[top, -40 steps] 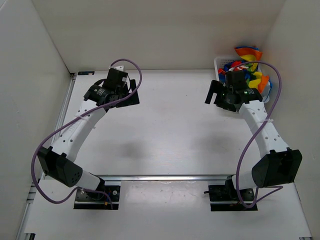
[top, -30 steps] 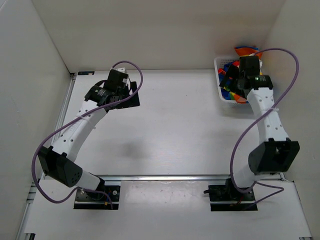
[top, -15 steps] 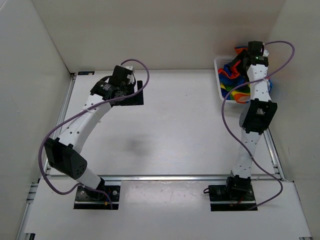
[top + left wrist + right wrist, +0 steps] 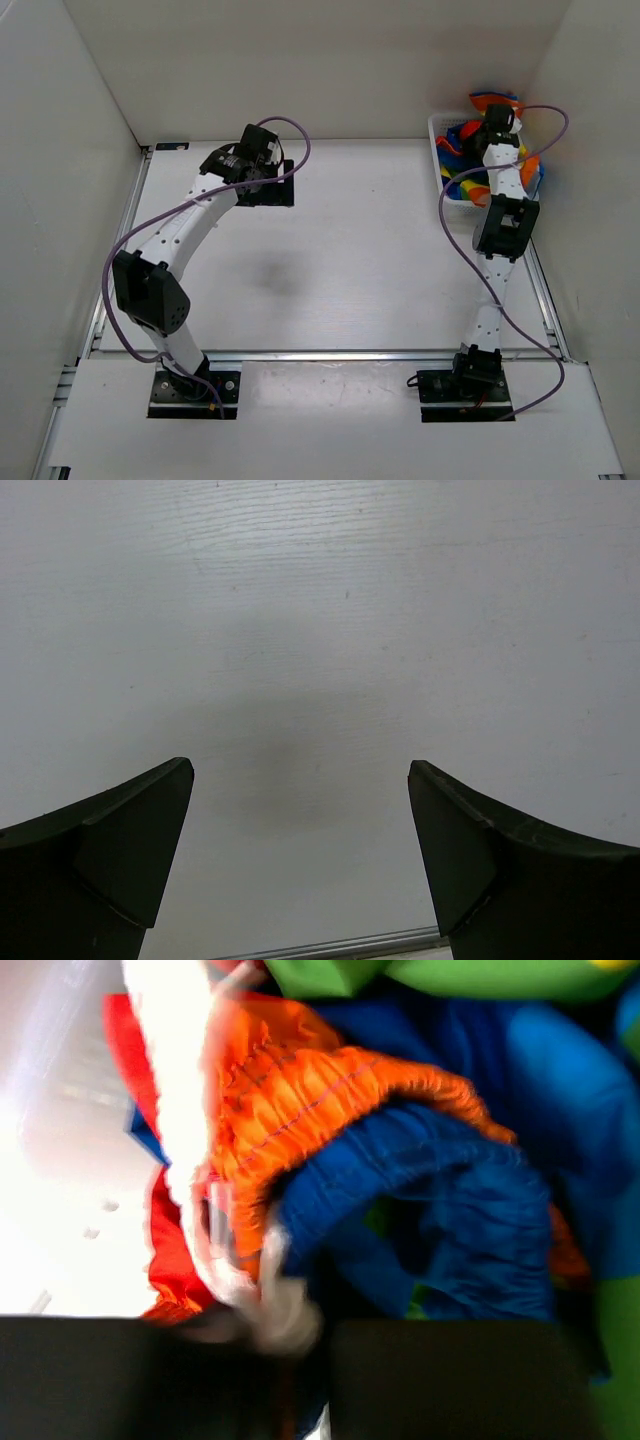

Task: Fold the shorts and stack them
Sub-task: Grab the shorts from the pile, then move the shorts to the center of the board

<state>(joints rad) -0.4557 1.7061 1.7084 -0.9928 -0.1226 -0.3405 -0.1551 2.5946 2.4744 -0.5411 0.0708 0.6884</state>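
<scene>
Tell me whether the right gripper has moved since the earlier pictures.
Yes. The right gripper went from beside the white plastic mesh basket to above it, among the rainbow-striped cloth shorts.

Top view evenly bright from where I sit; faint soft shadow on table, well left of shorts. Right wrist view blurred; white glare left of shorts.

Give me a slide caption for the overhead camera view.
Right gripper dips into the basket of rainbow shorts; left gripper hovers over the table.
</scene>
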